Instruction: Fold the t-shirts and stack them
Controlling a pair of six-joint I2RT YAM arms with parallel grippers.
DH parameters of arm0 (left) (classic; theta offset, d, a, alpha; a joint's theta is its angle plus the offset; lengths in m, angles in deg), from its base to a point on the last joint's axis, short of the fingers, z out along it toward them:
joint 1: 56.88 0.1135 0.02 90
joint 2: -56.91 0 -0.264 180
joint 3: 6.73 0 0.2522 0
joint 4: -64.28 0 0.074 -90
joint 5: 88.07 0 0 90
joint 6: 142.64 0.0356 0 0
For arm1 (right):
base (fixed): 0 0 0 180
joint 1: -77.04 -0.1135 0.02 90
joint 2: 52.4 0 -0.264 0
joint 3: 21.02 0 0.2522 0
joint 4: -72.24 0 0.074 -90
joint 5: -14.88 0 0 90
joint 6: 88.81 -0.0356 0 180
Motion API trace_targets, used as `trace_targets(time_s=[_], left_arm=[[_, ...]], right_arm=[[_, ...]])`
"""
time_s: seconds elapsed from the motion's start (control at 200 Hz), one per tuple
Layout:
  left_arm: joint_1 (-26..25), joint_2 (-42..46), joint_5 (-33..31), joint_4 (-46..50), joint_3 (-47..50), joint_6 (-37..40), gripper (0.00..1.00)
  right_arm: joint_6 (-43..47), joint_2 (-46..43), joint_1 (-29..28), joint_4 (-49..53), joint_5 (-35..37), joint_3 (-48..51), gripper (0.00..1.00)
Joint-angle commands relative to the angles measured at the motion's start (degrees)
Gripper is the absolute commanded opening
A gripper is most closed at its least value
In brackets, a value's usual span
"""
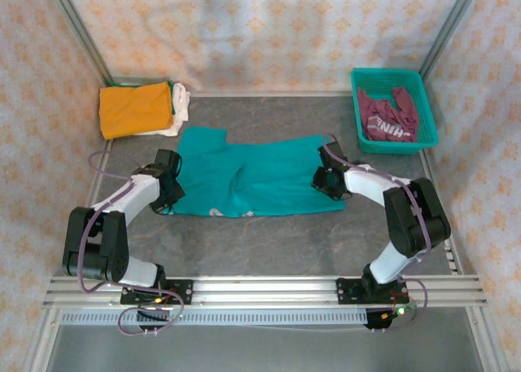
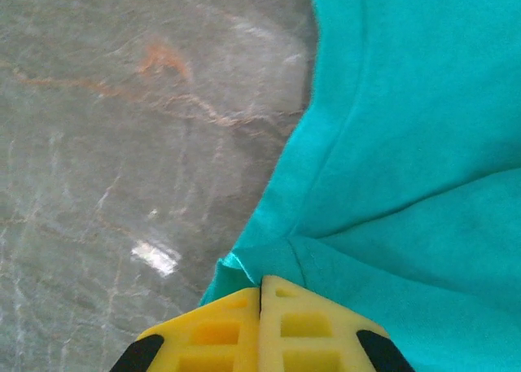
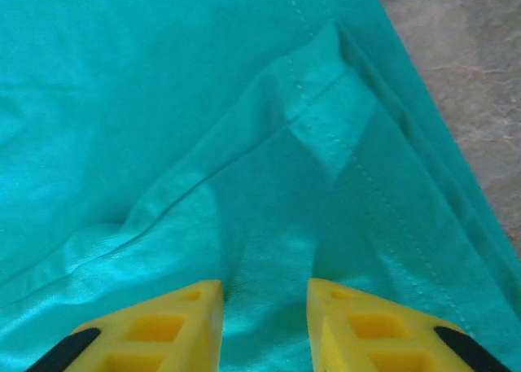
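An orange t-shirt [image 1: 134,107] lies folded on a white one [image 1: 181,103] at the table's [image 1: 285,242] far-left corner (a stack begun); the maroon t-shirt [image 1: 389,115] sits crumpled in the basket [image 1: 358,111]. The teal t-shirt [image 1: 252,172] lies mid-table, folded in half lengthwise. The left tool [image 2: 260,295] is pinched shut on its edge, and the right tool [image 3: 264,295] has its jaws apart over the cloth.

White letters reading "HINE" stand on the maroon t-shirt [image 1: 378,111] lying in the teal basket [image 1: 387,72], at about 1 o'clock on the table [image 1: 269,242] in the top view; whether more letters precede them cannot be told. Small white marks at 6 o'clock on the teal t-shirt [image 1: 260,177], along its near fold, are too small to read
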Motion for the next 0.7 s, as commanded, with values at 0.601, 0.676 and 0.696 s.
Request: trace_targets(time_s=[0.601,0.676,0.696], left_arm=[[4.3,14.0,0.9,10.1,14.0,-11.7,0.0],[4.3,14.6,-0.2,10.9,13.3,-12.4,0.0],[4.3,14.9,-0.7,11.4,13.0,-12.5,0.0]], right_arm=[[-9.9,1.3,4.7,0.2,2.1,5.0,0.21],[-10.1,0.9,4.6,0.1,1.5,5.4,0.21],[-10.1,0.8,4.6,0.1,1.2,5.5,0.22]])
